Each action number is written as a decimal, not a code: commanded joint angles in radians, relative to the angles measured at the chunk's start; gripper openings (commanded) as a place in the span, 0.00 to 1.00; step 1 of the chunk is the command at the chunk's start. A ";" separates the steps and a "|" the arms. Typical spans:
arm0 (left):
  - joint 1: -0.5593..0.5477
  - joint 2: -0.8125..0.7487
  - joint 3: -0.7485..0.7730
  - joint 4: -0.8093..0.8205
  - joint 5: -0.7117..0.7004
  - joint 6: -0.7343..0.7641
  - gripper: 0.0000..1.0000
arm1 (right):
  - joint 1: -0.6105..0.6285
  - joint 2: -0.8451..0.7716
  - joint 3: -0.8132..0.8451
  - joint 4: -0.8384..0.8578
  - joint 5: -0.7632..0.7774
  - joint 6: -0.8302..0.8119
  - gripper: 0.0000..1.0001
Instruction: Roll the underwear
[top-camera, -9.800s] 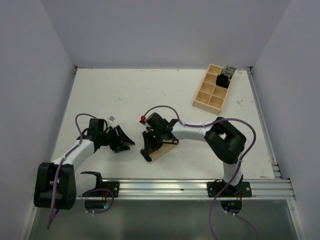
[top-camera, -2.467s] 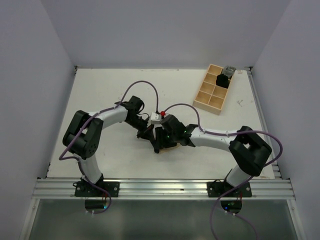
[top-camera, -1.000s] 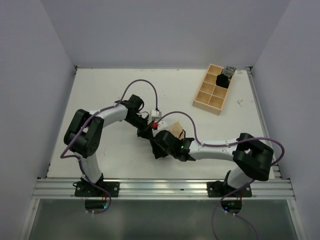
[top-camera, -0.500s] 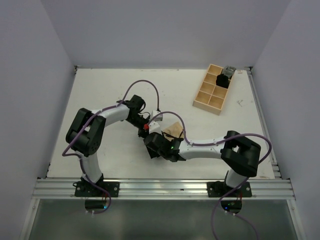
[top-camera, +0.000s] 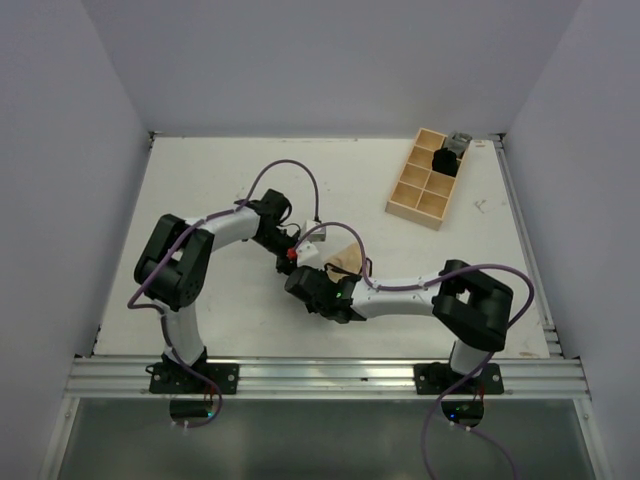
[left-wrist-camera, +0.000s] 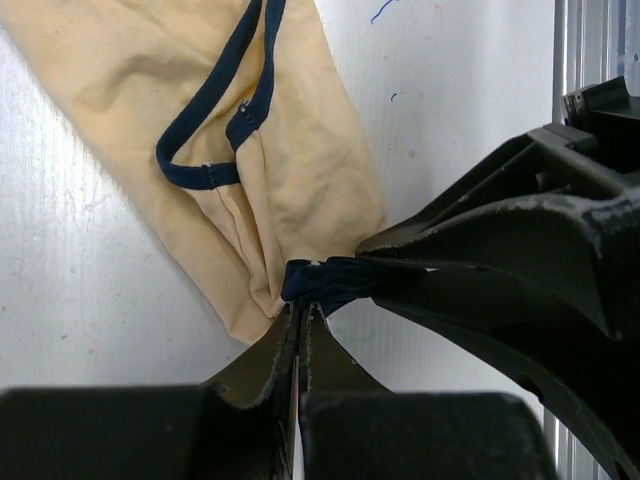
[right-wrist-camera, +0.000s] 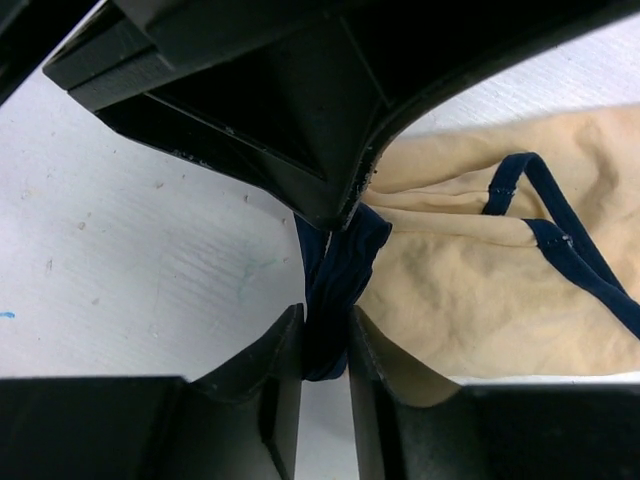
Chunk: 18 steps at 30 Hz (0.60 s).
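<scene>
The underwear (top-camera: 346, 260) is a tan garment with dark navy trim, lying on the white table mid-front. In the left wrist view it (left-wrist-camera: 290, 170) spreads up and left from a bunched dark band. My left gripper (left-wrist-camera: 302, 318) is shut on that band; in the top view it (top-camera: 288, 250) sits at the garment's left end. My right gripper (right-wrist-camera: 325, 335) is closing on the same dark band, right beside the left fingers, and in the top view it (top-camera: 301, 273) sits just below the left gripper. The tan cloth (right-wrist-camera: 480, 290) lies to its right.
A light wooden compartment tray (top-camera: 424, 180) stands at the back right with a dark item (top-camera: 445, 160) in one cell. An aluminium rail (top-camera: 330, 375) runs along the near edge. White walls enclose the table on three sides.
The right gripper has slid a little right and up. The left gripper has moved right to the underwear and shut.
</scene>
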 joint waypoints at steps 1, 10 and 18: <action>0.000 -0.012 0.043 0.001 0.043 0.000 0.00 | 0.009 0.030 0.030 -0.011 0.025 0.015 0.26; 0.035 -0.040 0.037 0.177 -0.055 -0.286 0.09 | 0.009 -0.025 -0.008 0.015 -0.063 0.043 0.00; 0.130 -0.011 0.129 0.219 -0.241 -0.599 0.27 | -0.006 -0.091 -0.097 0.103 -0.260 0.070 0.00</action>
